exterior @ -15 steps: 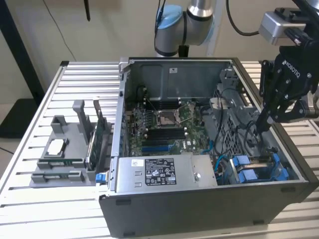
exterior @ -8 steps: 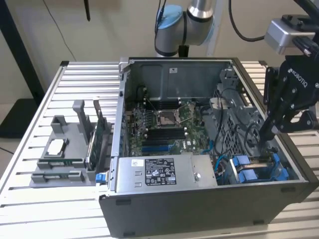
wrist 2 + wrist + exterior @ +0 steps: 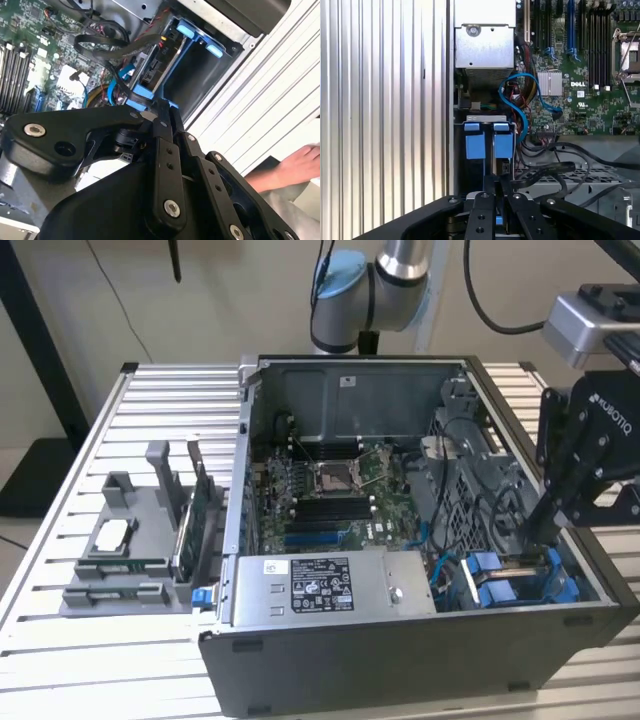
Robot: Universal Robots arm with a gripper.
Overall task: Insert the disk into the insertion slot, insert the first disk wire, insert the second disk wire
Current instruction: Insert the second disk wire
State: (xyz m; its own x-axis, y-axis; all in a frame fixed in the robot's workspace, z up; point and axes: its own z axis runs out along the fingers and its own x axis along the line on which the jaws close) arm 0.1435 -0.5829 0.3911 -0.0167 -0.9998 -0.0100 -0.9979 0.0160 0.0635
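On the ribbed aluminium worktop [image 3: 60,660] lies the open grey computer case [image 3: 400,660]. At the exterior view's right, the black pincer [image 3: 528,536], fingers pressed narrowly together, reaches down over the blue-framed silver disk [image 3: 520,575] seated in the grey sheet-metal insertion slot [image 3: 485,119].

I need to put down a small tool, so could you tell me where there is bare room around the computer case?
The slatted table is bare behind the grey parts holder, left of the computer case in the exterior view. Inside the case it is crowded: cables, motherboard, and the gripper at the blue drive carriers.
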